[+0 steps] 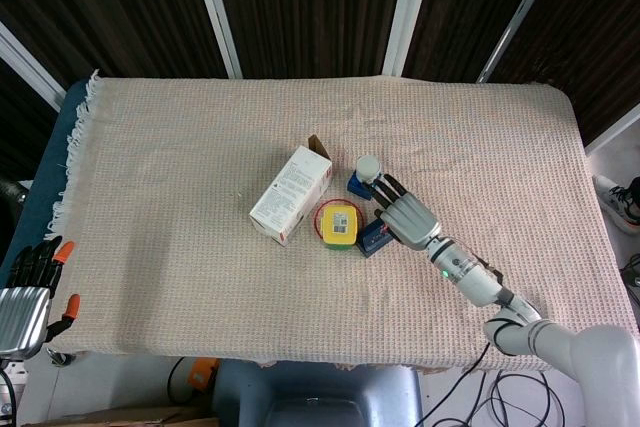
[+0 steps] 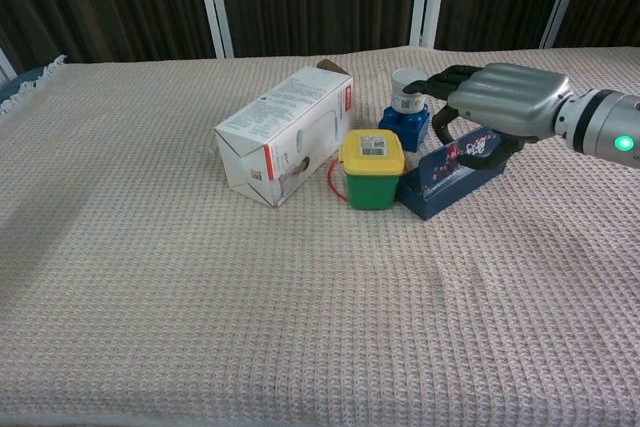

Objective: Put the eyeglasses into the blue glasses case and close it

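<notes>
The blue glasses case (image 1: 372, 239) (image 2: 447, 179) lies right of centre on the cloth, its lid still partly open. No eyeglasses show in either view, so they are hidden if inside it. My right hand (image 1: 405, 215) (image 2: 510, 102) rests on top of the case with the fingers stretched out towards the white jar and the thumb curled against the case's front side. My left hand (image 1: 28, 282) hangs off the table at the near left corner, fingers apart and holding nothing.
A white carton (image 1: 290, 194) (image 2: 285, 137) lies left of the case. A green tub with a yellow lid (image 1: 338, 223) (image 2: 373, 169) touches the case's left end. A white jar (image 1: 367, 167) (image 2: 408, 87) stands on a blue block (image 2: 405, 125) just behind.
</notes>
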You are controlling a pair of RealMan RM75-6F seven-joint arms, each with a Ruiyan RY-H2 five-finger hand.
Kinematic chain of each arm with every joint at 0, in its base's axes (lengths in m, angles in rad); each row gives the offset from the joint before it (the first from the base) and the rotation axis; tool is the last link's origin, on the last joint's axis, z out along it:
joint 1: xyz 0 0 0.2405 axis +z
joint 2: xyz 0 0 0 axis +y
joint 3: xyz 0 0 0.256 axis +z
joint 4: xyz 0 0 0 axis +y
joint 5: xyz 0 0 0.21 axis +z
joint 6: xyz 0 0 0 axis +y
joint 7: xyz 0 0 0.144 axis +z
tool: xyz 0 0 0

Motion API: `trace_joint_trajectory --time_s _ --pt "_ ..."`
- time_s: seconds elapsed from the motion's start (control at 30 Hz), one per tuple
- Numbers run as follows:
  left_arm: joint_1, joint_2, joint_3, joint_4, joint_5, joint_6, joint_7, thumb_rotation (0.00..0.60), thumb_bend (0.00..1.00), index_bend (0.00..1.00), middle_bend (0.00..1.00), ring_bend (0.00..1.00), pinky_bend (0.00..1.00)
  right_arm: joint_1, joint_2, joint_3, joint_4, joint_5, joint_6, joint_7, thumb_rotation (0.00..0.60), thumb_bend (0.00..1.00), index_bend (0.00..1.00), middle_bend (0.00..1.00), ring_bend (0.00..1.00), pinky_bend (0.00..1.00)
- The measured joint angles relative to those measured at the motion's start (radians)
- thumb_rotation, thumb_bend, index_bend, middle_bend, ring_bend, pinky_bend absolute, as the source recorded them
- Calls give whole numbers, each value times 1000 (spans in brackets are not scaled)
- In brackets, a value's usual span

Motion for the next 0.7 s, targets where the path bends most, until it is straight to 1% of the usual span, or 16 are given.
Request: trace_joint_trajectory --time_s 0.27,0.33,0.4,0.5,0.57,0.7 --pt "-2 0 3 -2 1 -5 5 600 425 0 0 14 36 27 -29 30 5 44 -55 -45 600 646 643 70 0 0" --pt "-1 0 2 -2 0 -5 5 600 425 0 0 15 36 35 -37 36 12 53 -69 -55 600 646 601 68 0 0" --pt "-1 1 1 -3 -1 -5 4 600 426 0 0 15 36 41 -44 41 17 62 -81 -62 600 645 508 52 0 0" --pt "-2 0 2 -2 -1 -6 5 600 426 0 0 15 36 52 -57 54 32 76 -92 -76 600 633 406 20 0 0" --pt "-2 1 3 -2 0 -8 5 600 426 0 0 16 36 57 -62 63 34 86 -96 -78 600 593 377 8 0 0" --pt "-2 0 2 -2 -1 -6 5 600 427 0 0 16 36 59 -54 69 23 89 -85 -80 600 525 358 0 0 0"
